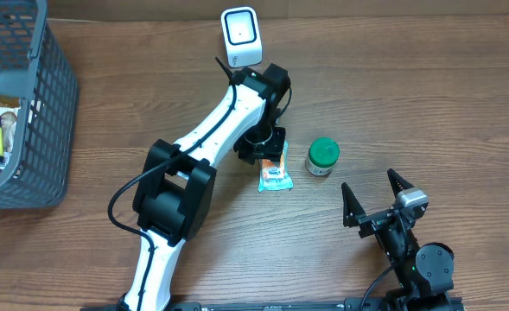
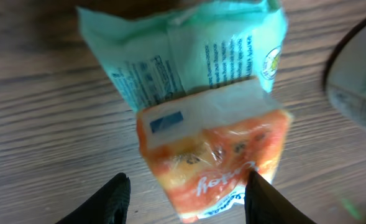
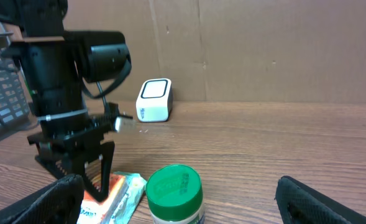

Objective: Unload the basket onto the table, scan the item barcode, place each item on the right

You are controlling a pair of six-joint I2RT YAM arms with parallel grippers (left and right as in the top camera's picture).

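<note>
Where the left gripper (image 2: 189, 180) hovers, the packet (image 2: 195, 93) lies beneath.

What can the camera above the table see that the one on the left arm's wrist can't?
Only the overhead view shows the grey basket, the white scanner and the right gripper, open and apart from everything. Only the left wrist view shows the small print on the pale green end of the packet and a blue patch on its white strip. Both show that packet lying on the wooden table, with the left gripper open over it, a finger on each side.
</note>
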